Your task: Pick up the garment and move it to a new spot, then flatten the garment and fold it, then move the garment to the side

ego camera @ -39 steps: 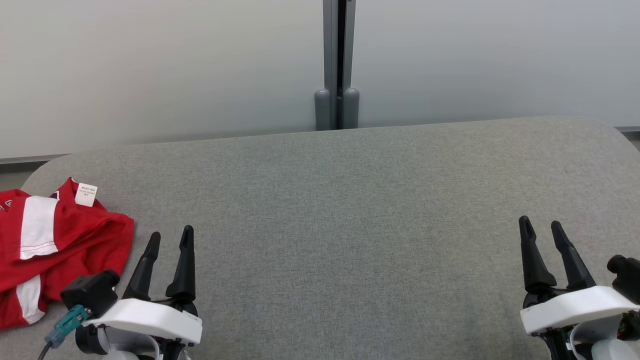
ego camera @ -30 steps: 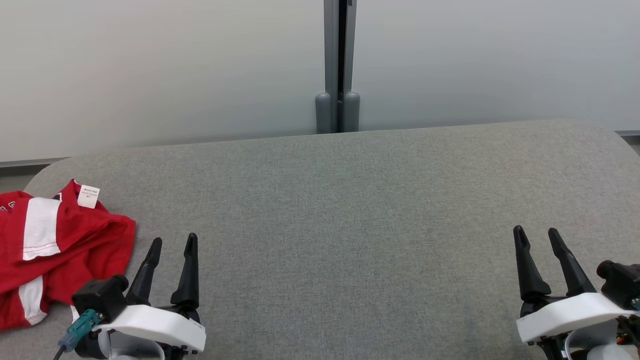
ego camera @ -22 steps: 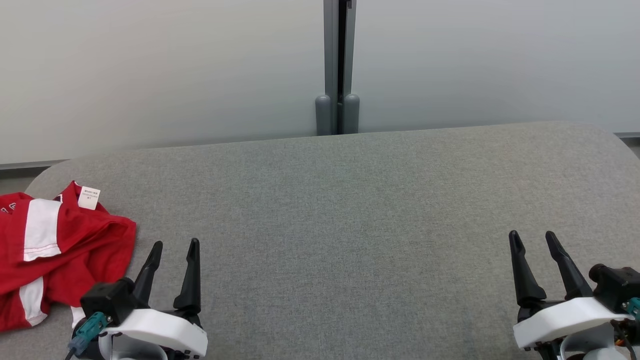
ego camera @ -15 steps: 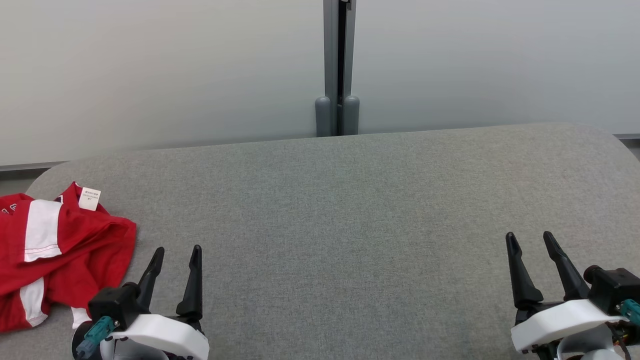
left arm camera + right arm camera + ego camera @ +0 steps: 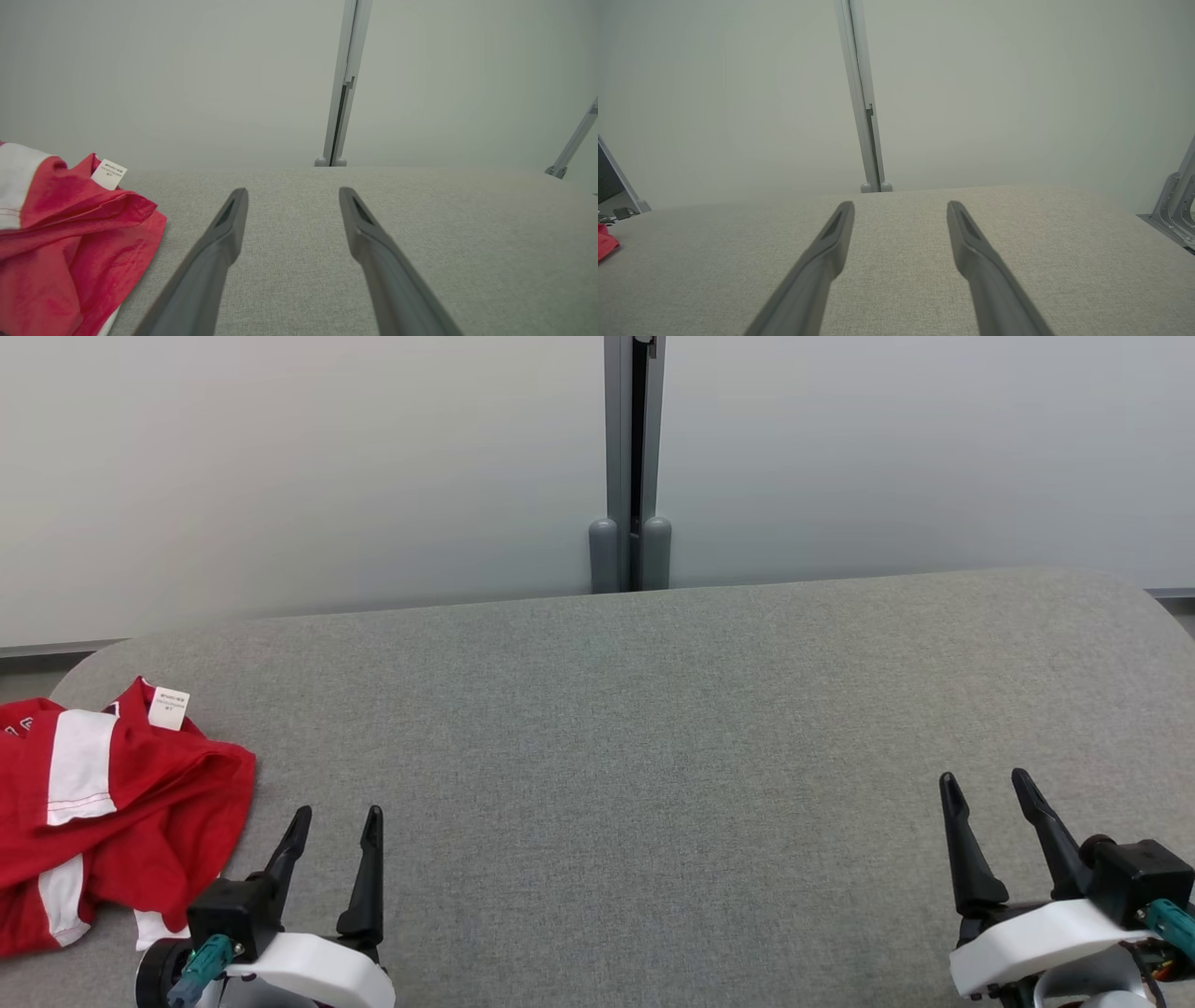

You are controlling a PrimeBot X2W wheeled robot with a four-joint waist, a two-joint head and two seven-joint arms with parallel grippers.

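Moved: left claw (image 5: 339,812) and right claw (image 5: 983,776) drawn back toward the bottom edge of the head view since 1.3 s ago; whole picture also shifted a little; garment (image 5: 131,803) lying as before.
Left claw: open, fingers parted by a moderate gap, nothing between them, held over bare bench (image 5: 653,756) just right of the garment, not touching the cloth.
Right claw: open about as wide, empty, over the bench's right end, well apart from the garment.
Garment: red with white panels, crumpled at the bench's left end, partly cut off by the left edge of the head view; white label (image 5: 169,708) at its far corner.
Between left claw and garment: bare grey fabric.
Behind: pale wall panels, grey post (image 5: 630,457) at their joint.
Left wrist view: rumpled red folds close by, left of the fingers; slanted metal strut (image 5: 572,142) at the right edge.
Right wrist view: small red tip of the garment at the far left edge; metal bracket (image 5: 1176,205) at the right edge.
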